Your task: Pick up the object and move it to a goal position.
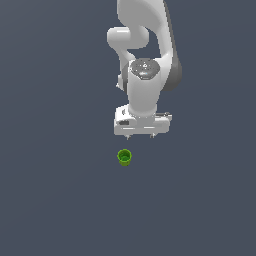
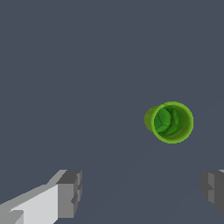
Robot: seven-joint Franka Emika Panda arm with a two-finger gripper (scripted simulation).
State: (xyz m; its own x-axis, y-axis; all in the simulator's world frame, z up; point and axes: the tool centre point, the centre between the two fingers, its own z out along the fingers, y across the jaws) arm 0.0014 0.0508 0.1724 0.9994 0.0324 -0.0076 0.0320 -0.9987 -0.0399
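Observation:
The object is a small bright green cup (image 1: 124, 157) standing upright with its hollow top showing. It rests on the dark grey floor, below the white arm in the exterior view. My gripper (image 1: 141, 136) hangs above it and slightly toward the exterior view's right, not touching it. In the wrist view the cup (image 2: 169, 122) lies apart from the gripper (image 2: 142, 190), outside the gap between the two grey fingertips (image 2: 70, 194). The jaws stand wide apart and nothing is held.
The white arm (image 1: 145, 60) rises behind the gripper toward the top of the exterior view. All around is plain dark grey floor (image 1: 55, 190); no goal marker shows.

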